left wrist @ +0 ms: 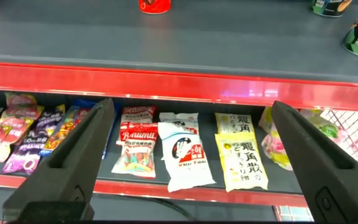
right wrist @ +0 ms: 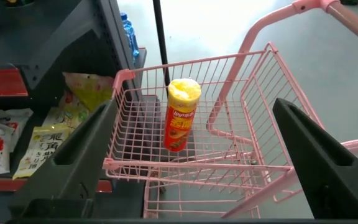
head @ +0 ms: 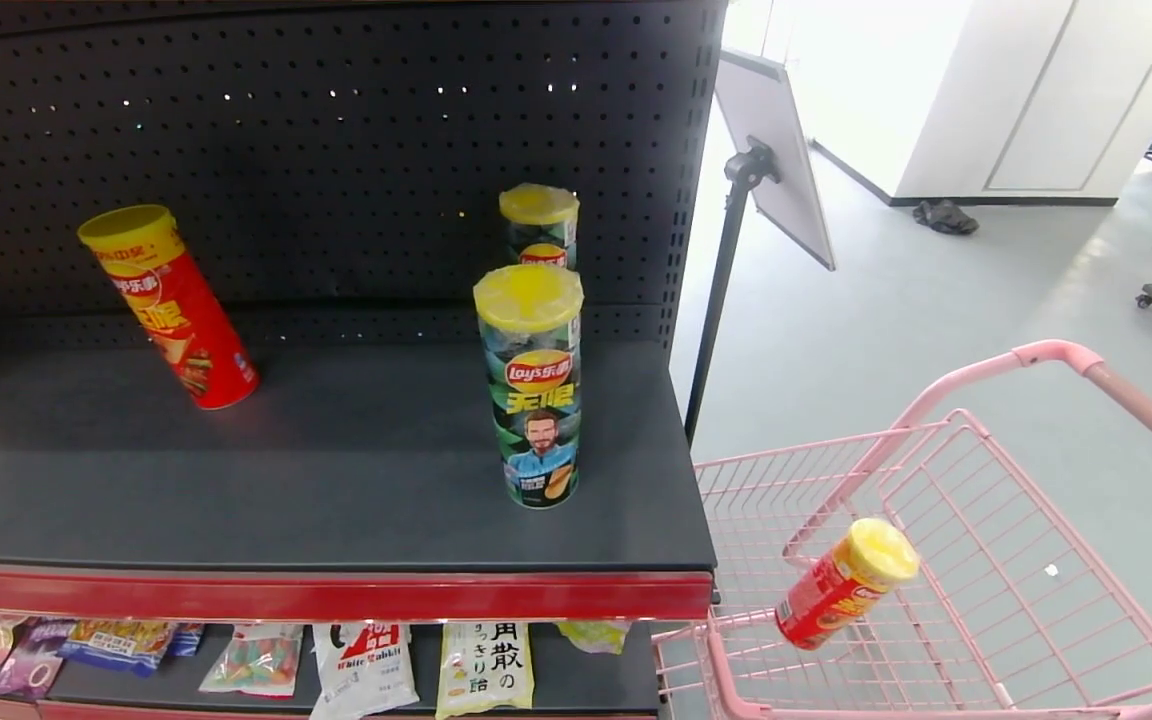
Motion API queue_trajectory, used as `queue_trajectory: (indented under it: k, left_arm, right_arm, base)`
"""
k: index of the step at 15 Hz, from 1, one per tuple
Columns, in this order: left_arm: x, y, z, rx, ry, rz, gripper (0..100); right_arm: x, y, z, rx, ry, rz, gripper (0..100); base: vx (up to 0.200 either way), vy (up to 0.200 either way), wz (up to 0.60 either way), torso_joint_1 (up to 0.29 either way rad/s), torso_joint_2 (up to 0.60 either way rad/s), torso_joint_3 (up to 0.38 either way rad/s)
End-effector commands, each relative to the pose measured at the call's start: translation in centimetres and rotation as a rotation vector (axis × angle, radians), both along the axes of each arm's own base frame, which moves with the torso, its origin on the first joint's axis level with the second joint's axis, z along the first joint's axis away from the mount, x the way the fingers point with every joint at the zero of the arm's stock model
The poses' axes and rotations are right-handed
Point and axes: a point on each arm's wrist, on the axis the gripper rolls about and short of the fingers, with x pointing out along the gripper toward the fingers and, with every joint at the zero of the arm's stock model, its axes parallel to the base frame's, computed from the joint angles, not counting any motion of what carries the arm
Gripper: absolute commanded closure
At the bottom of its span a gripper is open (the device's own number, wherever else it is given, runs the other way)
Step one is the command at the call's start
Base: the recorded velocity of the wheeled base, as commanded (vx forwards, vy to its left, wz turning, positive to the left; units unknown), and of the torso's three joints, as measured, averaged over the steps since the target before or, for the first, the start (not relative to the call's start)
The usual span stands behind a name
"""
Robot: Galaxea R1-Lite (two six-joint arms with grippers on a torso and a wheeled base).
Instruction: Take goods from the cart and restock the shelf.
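While the left end effector (left wrist: pixel 191 106) and the right end effector (right wrist: pixel 197 102) both stand released, fingers spread wide and grasping nothing, one red can (head: pixel 844 583) lies tilted inside the pink cart (head: pixel 1046 352), just beside the right end of the shelf (head: pixel 336 480). The right end effector hangs above the cart; the left one faces the shelf's red front edge. On the shelf, a green can (head: pixel 533 400) stands upright near the front right. A second green can (head: pixel 539 225) stands behind it by the pegboard, and a second red can (head: pixel 168 305) at the rear left. Snack packets (left wrist: pixel 185 155) line the lower shelf (head: pixel 586 685).
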Motion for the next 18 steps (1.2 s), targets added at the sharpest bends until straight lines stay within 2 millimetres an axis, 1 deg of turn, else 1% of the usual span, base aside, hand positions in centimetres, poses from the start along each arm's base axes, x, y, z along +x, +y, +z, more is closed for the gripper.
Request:
queue_trajectory:
  k: [1, 9, 18]
  left_arm:
    - [0.01, 0.00, 0.00, 0.000, 0.001, 0.000, 0]
    - [0.01, 0.00, 0.00, 0.000, 0.001, 0.000, 0]
    - [0.01, 0.00, 0.00, -0.002, 0.001, 0.000, 0]
  right_arm:
    - [0.01, 0.00, 0.00, 0.000, 0.001, 0.001, 0]
    - [0.01, 0.00, 0.00, 0.000, 0.001, 0.001, 0]
    - [0.01, 0.00, -0.02, -0.003, 0.003, 0.001, 0]
  base:
    - [0.000, -0.200, 0.00, 0.002, 0.00, -0.002]
    - [0.000, -0.200, 0.00, 0.002, 0.00, 0.002]
    - [0.000, 0.000, 0.00, 0.000, 0.00, 0.000]
